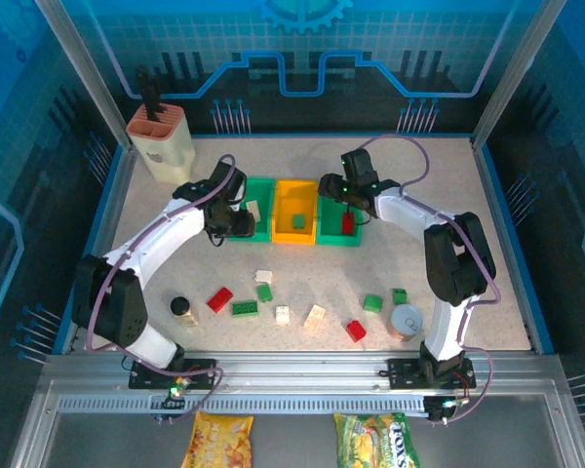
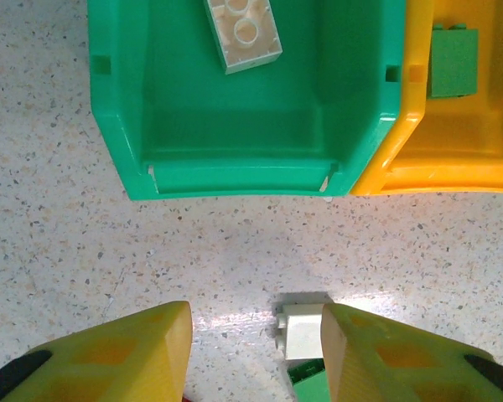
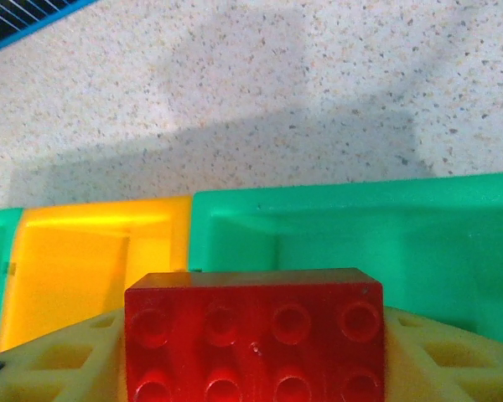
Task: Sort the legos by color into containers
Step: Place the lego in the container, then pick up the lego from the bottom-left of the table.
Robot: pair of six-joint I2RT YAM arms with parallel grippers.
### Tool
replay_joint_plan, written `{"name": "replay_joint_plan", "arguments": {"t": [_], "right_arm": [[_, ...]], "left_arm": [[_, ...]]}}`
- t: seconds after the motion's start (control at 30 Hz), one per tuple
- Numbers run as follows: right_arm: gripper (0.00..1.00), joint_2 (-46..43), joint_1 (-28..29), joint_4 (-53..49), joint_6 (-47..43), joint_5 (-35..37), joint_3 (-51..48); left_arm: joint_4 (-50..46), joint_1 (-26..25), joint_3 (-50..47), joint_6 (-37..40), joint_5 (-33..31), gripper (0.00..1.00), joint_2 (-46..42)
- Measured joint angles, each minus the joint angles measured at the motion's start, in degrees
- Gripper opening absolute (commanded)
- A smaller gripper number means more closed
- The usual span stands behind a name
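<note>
Right hand [image 1: 348,213] gripping red lego [image 3: 253,335] at green bin [image 3: 453,251]; left hand [image 2: 256,352] parted, empty, over table [image 2: 67,251].

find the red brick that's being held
Top view: red brick held in the right gripper over the right green bin, beside the yellow bin.

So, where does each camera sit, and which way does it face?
Top external: above and behind, looking down on the table; left arm and right arm show.
Left wrist: straight down at the left green bin with a cream brick; open yellow jaws below.
Right wrist: low, across the right green bin; its jaws grip a red brick.
Both wrist views share the yellow bin.
</note>
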Motion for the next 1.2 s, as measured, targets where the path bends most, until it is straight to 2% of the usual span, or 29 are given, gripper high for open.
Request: {"name": "replay_joint_plan", "arguments": {"t": [0.67, 1.2], "right_arm": [[0.75, 1.75, -0.72, 3.78, 5.51, -2.25, -2.14], [0.76, 0.68, -0.74, 2.73, 5.29, -0.87, -2.54]], "left_arm": [[0.0, 0.22, -1.31, -0.02, -0.57, 0.46, -2.21], [0.02, 0.22, -1.88, -0.02, -0.59, 0.46, -2.78]]}}
